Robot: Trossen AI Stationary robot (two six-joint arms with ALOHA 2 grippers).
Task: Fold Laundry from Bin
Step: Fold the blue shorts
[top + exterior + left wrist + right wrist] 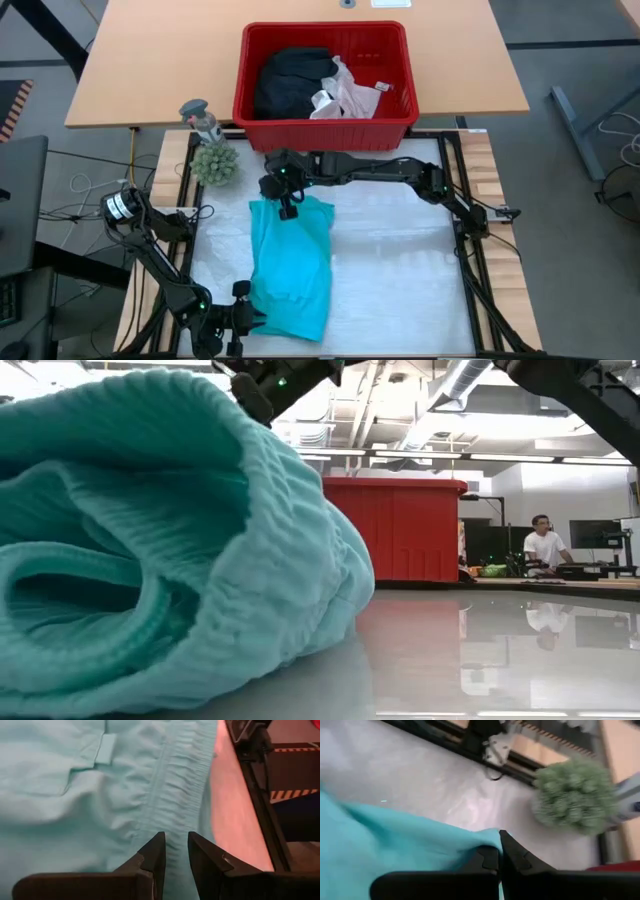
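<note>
A teal garment point(290, 265) lies bunched lengthwise on the white table top, and it fills the left of the low view point(150, 560). My right gripper point(288, 207) is shut on its far end. My left gripper point(243, 308) is at its near left edge, fingers close together on the gathered elastic band point(170, 780). The red bin point(325, 70) stands beyond the table's far edge. It holds a black garment point(290, 80) and white cloth point(345, 95). My left gripper has the teal garment's elastic band edge point(175, 827) between its two fingers, which slant down from the near left. The cloth around them is held up off the table. My right gripper pinches the garment's far edge point(482, 840) between its shut fingers, slanting down from the far side. That edge is raised off the table too; one layer or several, I cannot tell.
A green fuzzy ball point(215, 162) and a grey object point(200, 115) sit at the far left corner, near my right gripper. The table's right half point(400, 270) is bare white surface. A person point(545, 545) sits far back in the room.
</note>
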